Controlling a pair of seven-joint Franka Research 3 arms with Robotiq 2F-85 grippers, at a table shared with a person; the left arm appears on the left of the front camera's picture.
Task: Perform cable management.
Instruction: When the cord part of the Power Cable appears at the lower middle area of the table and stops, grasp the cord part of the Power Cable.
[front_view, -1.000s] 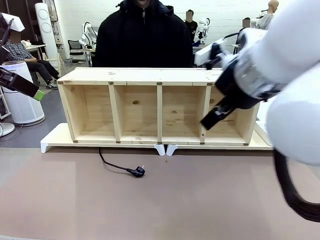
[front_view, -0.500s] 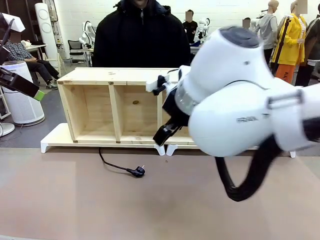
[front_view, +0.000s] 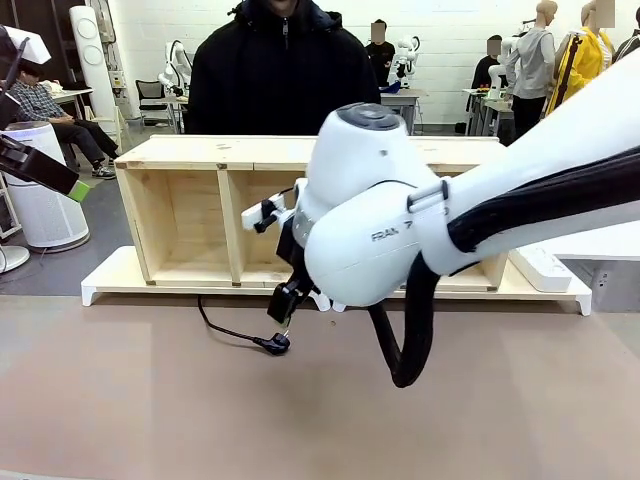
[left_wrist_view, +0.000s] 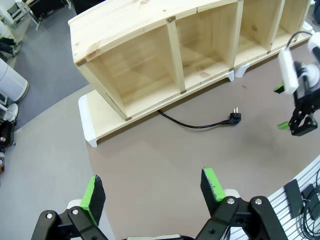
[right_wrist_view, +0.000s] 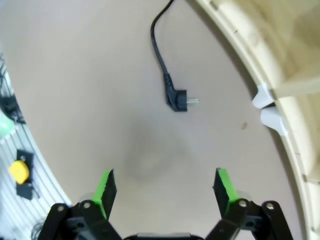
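The right gripper (right_wrist_view: 165, 186) has swung left to hang open and empty over the cable (front_view: 225, 328), which lies on the table (front_view: 150, 400) before the shelf (front_view: 270, 150); an off-centre pinch could skid its plug (front_view: 276, 343) aside.

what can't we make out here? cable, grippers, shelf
- Cable far end: front and left wrist views, it runs under the shelf base.
- Right gripper in front view: the jaws are seen edge-on, their gap unclear; right wrist view shows them open.
- Right-hand shelf compartments: front view, behind the right arm.
- Left gripper: front view, cut off by the left edge.
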